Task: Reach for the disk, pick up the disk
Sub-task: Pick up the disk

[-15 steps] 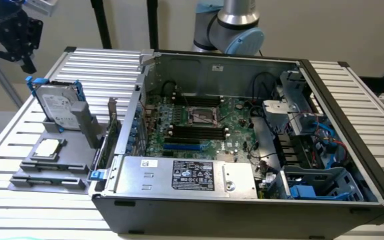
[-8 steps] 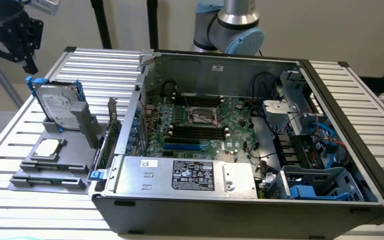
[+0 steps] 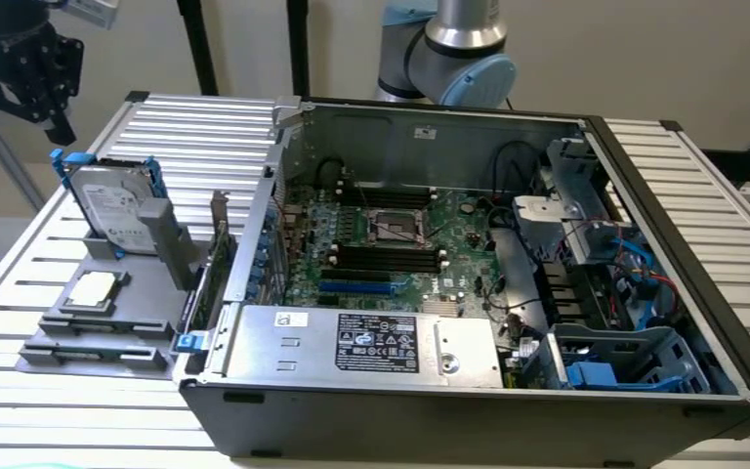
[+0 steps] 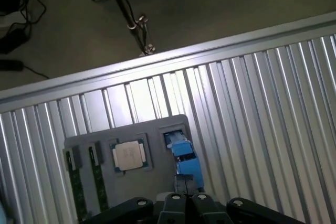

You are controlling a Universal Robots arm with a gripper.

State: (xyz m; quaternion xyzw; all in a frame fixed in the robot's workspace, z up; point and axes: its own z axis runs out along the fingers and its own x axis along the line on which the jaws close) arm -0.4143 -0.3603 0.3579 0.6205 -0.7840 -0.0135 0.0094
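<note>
The disk (image 3: 117, 207) stands upright on edge in a slot of a grey holder (image 3: 153, 293), its silver face and white label framed by a blue bracket. From above, in the wrist view, the disk (image 4: 185, 157) shows as a narrow blue strip. My black gripper (image 3: 52, 115) hangs in the air above the disk, a little toward the exterior view's left, well apart from it. Its fingers (image 4: 175, 203) are pressed together and shut on nothing.
A small square silver chip (image 3: 93, 290) lies in the holder beside the disk. An open computer case (image 3: 687, 322) with a motherboard and a large silver box (image 3: 362, 342) fills the slatted metal table (image 3: 192, 117) toward the exterior view's right. A stand pole (image 4: 128, 17) rises beyond the table edge.
</note>
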